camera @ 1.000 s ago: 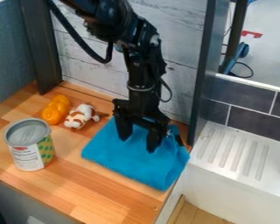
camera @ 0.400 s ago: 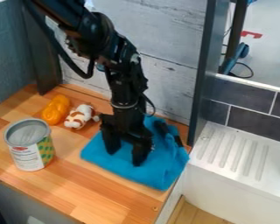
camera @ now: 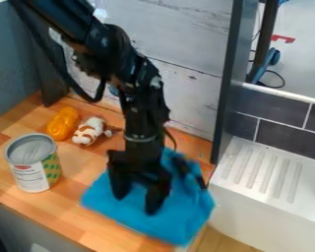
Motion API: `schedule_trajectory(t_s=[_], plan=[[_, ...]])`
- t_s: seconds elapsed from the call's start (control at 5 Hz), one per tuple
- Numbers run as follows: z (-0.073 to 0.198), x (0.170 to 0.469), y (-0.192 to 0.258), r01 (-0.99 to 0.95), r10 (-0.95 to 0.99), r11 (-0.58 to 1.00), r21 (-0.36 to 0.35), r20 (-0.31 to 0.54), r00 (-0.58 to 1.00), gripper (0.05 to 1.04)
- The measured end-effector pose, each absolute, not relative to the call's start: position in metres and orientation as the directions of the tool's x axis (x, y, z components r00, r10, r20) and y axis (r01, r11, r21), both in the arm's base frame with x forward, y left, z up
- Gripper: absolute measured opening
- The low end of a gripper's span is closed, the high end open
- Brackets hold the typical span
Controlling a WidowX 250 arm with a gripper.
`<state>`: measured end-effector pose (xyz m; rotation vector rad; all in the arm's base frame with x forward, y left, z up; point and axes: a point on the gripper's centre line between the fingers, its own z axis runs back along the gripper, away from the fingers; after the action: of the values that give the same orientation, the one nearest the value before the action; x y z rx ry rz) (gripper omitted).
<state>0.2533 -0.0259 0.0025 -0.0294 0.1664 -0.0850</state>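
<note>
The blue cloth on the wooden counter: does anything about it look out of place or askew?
Yes, a little: the blue cloth lies rumpled below the gripper, and its right side sticks out past the edge of the wooden counter.

Can (camera: pixel 31 165): I see it on the desk (camera: pixel 88 219), at my view's left, before both toys.
Toy animal (camera: pixel 89 131): behind the can, to its right.
Other toy (camera: pixel 63 123): just left of the animal.
Cloth (camera: pixel 186 216): on the desk, right of the can.
Drainboard (camera: pixel 262 172): right of the desk.
</note>
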Motion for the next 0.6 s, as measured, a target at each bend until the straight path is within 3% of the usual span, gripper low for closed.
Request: schedule_trajectory(t_s=[0.6], plan=[[0.004, 0.217, 0.017, -0.016, 0.056, 0.993, 0.117, -0.347, 0.936, 1.001]])
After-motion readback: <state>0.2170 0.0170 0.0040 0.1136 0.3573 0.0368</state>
